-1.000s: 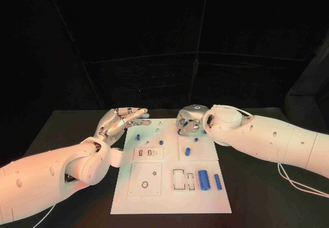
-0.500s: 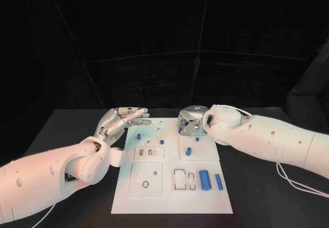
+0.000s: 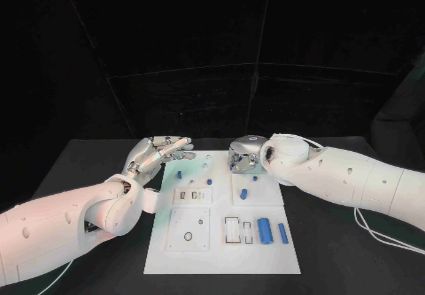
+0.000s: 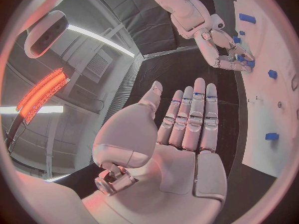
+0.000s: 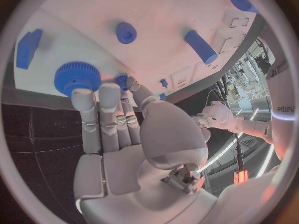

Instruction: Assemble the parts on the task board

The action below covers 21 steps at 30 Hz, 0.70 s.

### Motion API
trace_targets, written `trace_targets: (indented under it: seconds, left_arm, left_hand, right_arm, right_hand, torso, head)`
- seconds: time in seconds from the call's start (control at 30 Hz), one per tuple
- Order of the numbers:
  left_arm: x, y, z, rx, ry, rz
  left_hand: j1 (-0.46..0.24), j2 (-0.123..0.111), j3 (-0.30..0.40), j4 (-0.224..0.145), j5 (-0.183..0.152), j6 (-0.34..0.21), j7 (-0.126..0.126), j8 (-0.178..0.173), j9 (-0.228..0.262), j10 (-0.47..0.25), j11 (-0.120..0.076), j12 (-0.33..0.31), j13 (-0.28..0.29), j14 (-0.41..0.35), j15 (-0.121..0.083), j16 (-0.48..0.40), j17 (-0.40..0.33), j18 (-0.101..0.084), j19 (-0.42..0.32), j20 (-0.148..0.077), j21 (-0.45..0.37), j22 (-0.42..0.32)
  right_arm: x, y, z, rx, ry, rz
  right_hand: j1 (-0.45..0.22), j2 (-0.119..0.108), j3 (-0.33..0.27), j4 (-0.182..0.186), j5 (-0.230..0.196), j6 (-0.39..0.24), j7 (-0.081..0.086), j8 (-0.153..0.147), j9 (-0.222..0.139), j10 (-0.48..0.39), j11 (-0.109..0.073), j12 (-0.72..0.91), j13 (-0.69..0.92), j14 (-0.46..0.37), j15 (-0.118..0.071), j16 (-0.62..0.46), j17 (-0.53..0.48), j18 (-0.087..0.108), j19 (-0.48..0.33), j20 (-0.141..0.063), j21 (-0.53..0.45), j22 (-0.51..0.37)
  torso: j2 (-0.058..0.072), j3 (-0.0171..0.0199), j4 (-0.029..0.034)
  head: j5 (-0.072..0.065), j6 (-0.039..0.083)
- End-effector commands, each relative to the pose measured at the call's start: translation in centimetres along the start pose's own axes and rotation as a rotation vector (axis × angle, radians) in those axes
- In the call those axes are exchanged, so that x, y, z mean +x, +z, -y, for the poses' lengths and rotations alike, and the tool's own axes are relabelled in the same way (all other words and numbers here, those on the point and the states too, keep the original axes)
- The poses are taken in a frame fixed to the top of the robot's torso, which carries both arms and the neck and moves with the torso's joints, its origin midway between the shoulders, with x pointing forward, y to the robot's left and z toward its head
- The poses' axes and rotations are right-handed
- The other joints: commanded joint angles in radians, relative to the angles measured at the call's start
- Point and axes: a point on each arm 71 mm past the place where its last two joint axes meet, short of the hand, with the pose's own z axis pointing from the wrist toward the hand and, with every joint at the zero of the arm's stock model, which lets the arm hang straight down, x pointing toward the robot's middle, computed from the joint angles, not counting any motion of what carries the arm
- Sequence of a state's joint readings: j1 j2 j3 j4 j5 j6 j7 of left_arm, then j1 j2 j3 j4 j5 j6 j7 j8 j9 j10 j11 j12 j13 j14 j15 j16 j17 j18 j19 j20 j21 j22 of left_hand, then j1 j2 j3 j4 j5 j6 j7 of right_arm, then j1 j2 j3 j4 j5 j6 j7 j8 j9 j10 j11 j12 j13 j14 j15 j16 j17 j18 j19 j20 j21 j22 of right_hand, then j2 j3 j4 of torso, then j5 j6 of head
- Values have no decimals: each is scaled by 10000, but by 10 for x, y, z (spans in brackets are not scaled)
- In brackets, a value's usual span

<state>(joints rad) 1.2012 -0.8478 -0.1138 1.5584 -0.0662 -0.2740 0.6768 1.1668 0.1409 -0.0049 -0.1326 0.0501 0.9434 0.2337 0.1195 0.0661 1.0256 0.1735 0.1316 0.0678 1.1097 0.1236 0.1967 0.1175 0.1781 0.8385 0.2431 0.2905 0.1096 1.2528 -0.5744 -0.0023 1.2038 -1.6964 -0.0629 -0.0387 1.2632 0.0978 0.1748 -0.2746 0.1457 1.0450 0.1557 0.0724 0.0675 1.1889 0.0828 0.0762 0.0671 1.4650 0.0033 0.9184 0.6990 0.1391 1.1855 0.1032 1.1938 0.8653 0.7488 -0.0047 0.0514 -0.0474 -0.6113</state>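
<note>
Two hands kept at task board (image 3: 222,258) far end: right hand (image 3: 244,157) fingers extended over blue gear (image 5: 77,77), nothing gripped, grasp probably intended; left hand (image 3: 155,157) held flat, empty, clear of parts.

Your left hand (image 4: 177,149) floats flat — fingers straight, holding nothing. Beyond it, the right hand (image 4: 227,52) touches the task board (image 4: 274,109) — blue parts (image 4: 246,18) scattered there.

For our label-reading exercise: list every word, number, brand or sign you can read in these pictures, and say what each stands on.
On the white casing at the rim of the right wrist view: a short dark line of letters, too small and bent to read surely.
On the task board: no print that can be read.
On the blue parts: none.
</note>
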Motion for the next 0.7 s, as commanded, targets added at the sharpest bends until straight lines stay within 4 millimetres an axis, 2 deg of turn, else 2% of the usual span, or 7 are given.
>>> trace_targets:
  seconds: [0.03, 0.17, 0.3, 0.5, 0.7]
  left_arm:
    - [1, 1, 2, 202, -51, -145]
    - [1, 1, 2, 194, -42, -138]
    - [0, 2, 2, 186, -38, -138]
    - [-1, 2, 2, 183, -29, -138]
    - [-2, 3, 2, 179, -38, -116]
  left_hand:
    - [-49, 33, 2, -46, 27, -4, 31, -62, -11, 9, 46, -56, -17, 34, 50, -36, -2, 67, 49, 20, -45, -16]
    - [-59, 49, 7, -43, 27, -6, 34, -69, -10, 5, 50, -69, -17, 33, 54, -53, -2, 67, 49, 23, -55, -27]
    - [-85, 102, 21, -22, 22, -2, 37, -77, -7, 5, 53, -89, -15, 38, 58, -80, 0, 68, 54, 28, -71, -45]
    - [-99, 144, 34, -7, 23, -2, 38, -84, -6, 6, 55, -102, -14, 43, 60, -98, 1, 68, 58, 30, -82, -58]
    - [-125, 172, 35, 13, 17, -2, 39, -90, -5, 8, 57, -114, -13, 48, 61, -114, 3, 69, 63, 32, -91, -69]
  right_arm:
    - [0, 1, -1, -86, -12, -188]
    - [0, 1, 0, -55, -6, -174]
    - [-1, 1, 0, -33, 4, -13]
    - [-6, 0, -2, -96, 118, 603]
    - [-15, -4, -5, -92, 397, 1783]
  right_hand:
    - [-108, 28, 101, -8, -56, 77, -9, 33, 10, 81, 0, 32, -1, 240, -80, 185, 181, -108, 108, 1, 114, 164]
    - [36, 48, 392, -88, -208, 121, 6, 4, 2, 110, 13, -14, -9, 215, -77, 543, 476, -144, 182, -6, 342, 446]
    - [282, -71, 764, -125, -400, 71, 53, -45, -9, 68, 44, -62, -11, 187, -42, 938, 828, -199, 290, 15, 612, 809]
    - [363, -209, 1128, -106, -388, 107, 91, -34, -3, 108, 64, -55, -3, 189, -21, 1385, 1239, -267, 461, 44, 930, 1270]
    - [118, -424, 1267, -3, -235, 116, 102, -39, -4, 108, 78, -65, -4, 211, 0, 1779, 1601, -335, 654, 76, 1212, 1697]
  torso:
    - [14, 7, 11]
    - [13, 5, 8]
    - [9, -2, 5]
    - [11, 1, 13]
    - [18, -5, 22]
  head:
    - [-9, -27]
    - [-9, -31]
    - [-23, -41]
    - [-34, 2]
    - [-19, 45]
